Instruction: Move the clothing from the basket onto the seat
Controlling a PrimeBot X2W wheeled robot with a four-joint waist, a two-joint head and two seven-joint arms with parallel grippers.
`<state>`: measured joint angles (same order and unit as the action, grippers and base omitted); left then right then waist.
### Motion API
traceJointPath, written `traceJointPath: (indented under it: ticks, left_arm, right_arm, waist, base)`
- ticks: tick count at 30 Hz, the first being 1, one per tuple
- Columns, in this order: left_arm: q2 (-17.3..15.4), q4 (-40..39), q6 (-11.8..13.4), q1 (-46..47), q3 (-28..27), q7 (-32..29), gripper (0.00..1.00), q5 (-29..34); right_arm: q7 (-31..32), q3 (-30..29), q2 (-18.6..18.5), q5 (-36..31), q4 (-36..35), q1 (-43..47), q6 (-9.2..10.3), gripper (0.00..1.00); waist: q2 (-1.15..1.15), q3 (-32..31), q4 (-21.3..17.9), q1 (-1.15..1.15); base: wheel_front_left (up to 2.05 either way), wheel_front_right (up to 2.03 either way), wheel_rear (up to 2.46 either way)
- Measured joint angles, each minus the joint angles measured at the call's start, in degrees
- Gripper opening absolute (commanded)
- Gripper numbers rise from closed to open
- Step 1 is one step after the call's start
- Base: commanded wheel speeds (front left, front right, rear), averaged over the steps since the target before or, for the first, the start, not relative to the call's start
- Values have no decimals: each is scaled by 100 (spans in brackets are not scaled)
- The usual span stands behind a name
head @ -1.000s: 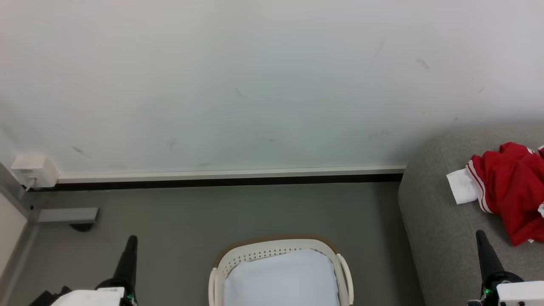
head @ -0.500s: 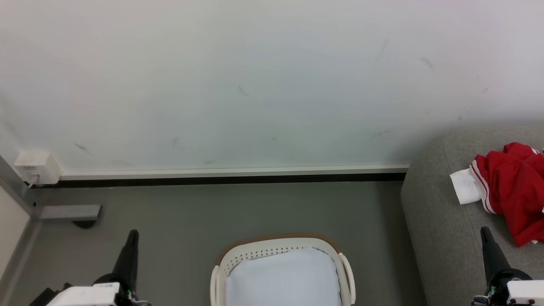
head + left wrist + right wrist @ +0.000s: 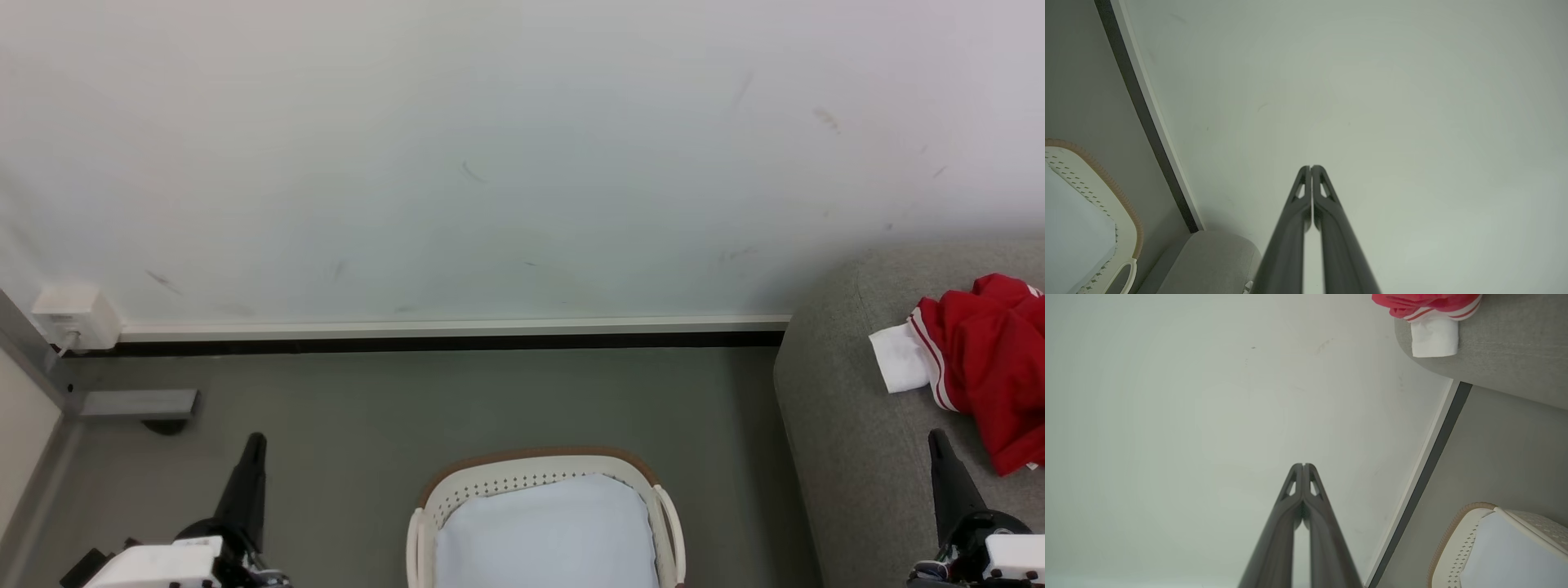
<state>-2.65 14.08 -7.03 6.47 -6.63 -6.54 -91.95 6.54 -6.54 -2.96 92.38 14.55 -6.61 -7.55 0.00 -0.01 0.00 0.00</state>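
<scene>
The red jersey (image 3: 992, 359) lies crumpled on the grey sofa (image 3: 849, 416) at the right edge of the head view, one white sleeve end spread toward the sofa's rounded corner. The right wrist view has the jersey (image 3: 1425, 304) and the sofa (image 3: 1494, 355) at its top right. The cream basket (image 3: 539, 482) with its brown rim stands on the floor at bottom centre, holding just its pale blue-white lining. My left gripper (image 3: 255, 442) is shut at lower left, over the floor. My right gripper (image 3: 936, 438) is shut at lower right, over the sofa, near the jersey.
A white wall with a pale skirting board (image 3: 449, 331) runs across the back. A white socket box (image 3: 73, 314) and a grey bracket (image 3: 135, 403) sit at the left. Grey floor (image 3: 490, 400) lies between basket and wall.
The whole head picture has shifted slightly right and up, so the camera moved. Both grippers stay shut at the bottom corners, and the jersey lies as before.
</scene>
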Motion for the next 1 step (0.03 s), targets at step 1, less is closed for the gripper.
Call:
traceJointPath:
  ticks: [1]
  left_arm:
    - [0,0,0,0,1,0,0,0]
  right_arm:
    - [0,0,1,0,0,0,0,0]
  waist:
    - [0,0,0,0]
  base:
    - [0,0,0]
